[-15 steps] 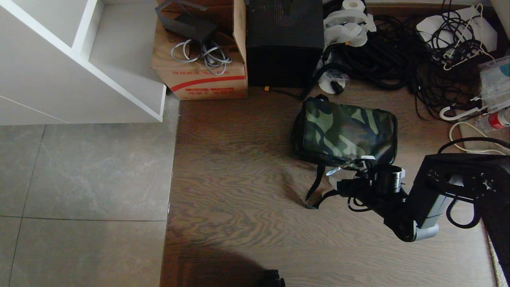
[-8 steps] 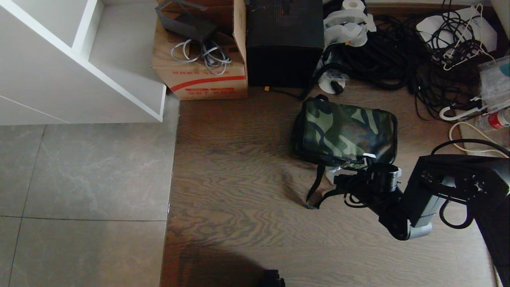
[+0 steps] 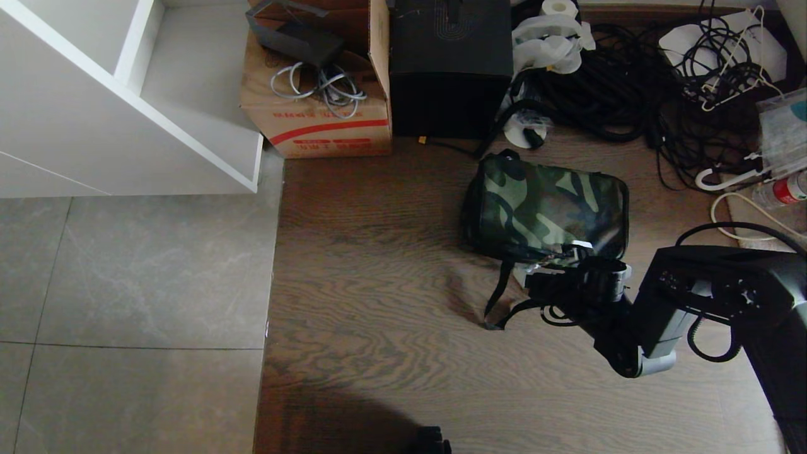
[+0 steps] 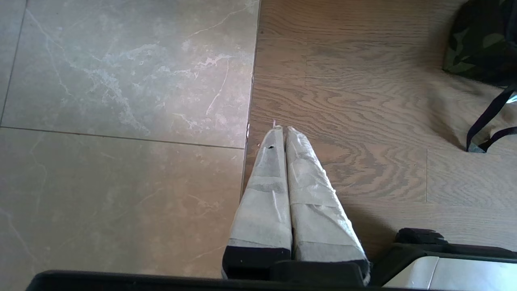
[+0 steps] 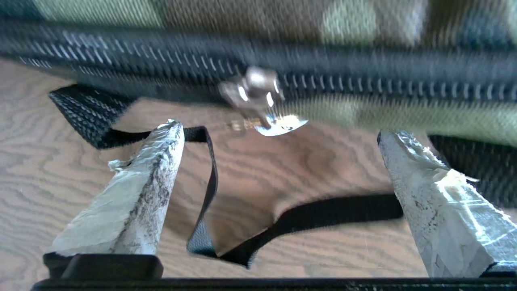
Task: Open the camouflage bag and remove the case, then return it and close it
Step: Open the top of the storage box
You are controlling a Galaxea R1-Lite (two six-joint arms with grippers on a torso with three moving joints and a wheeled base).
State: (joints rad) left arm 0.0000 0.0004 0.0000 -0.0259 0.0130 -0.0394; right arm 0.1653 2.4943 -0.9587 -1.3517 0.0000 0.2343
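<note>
Standing spread wide and empty, the right claw is seen aimed at the silver zipper pull, evidently for unzipping, with the closed camouflage bag lying just beyond on the wooden floor, while the left claw is parked, pressed together.

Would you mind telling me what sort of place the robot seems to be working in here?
Probably a storage corner of a lab or workshop: tangled black cables, an open cardboard carton and a white shelf unit on the floor.
</note>
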